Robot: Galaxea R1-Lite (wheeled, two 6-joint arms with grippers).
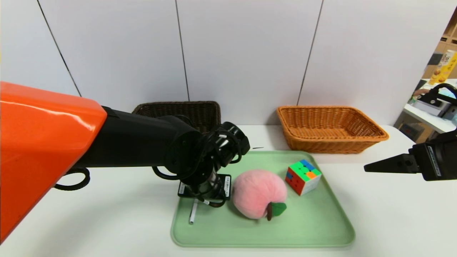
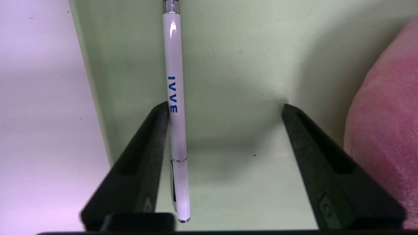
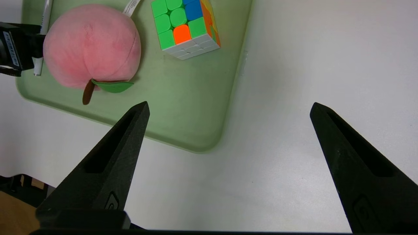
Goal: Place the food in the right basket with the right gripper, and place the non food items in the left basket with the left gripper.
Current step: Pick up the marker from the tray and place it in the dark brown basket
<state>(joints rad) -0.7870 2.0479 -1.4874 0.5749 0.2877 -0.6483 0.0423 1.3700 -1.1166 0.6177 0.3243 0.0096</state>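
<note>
Head view, going left to right: my left claw (image 1: 200, 194) hung low over the left side of the pale green tray (image 1: 321, 228), pointed steeply down at the white pen (image 1: 193, 213). From the left wrist view I saw its two black fingers (image 2: 137, 169) spread apart, with the pen (image 2: 176, 107) lying flat on the tray between them. One finger touched the pen's barrel or sat just beside it; the other stood well off, close to the pink plush peach (image 2: 385, 130). Nothing was pinched.

Behind that arm, the dark brown basket (image 1: 185, 110) sat at the back of the white surface (image 1: 107, 214), against the wall, partly hidden by the arm.

Next along, the peach (image 1: 259, 192) lay on the tray just beside the left claw, its brown stem and green leaf facing the near edge. To its right, apart from it, the puzzle cube (image 1: 303, 176) stood toward the tray's far-right part. The pen, peach and cube were all on the tray, none in a basket.

Farther back and right, the orange-tan basket (image 1: 332, 128) stood on the surface beyond the tray's far-right corner.

At the far right, my right claw (image 3: 228, 107) hovered above bare surface beside the tray, well apart from the peach (image 3: 91, 45) and the cube (image 3: 184, 26), its fingers spread wide and holding nothing.
</note>
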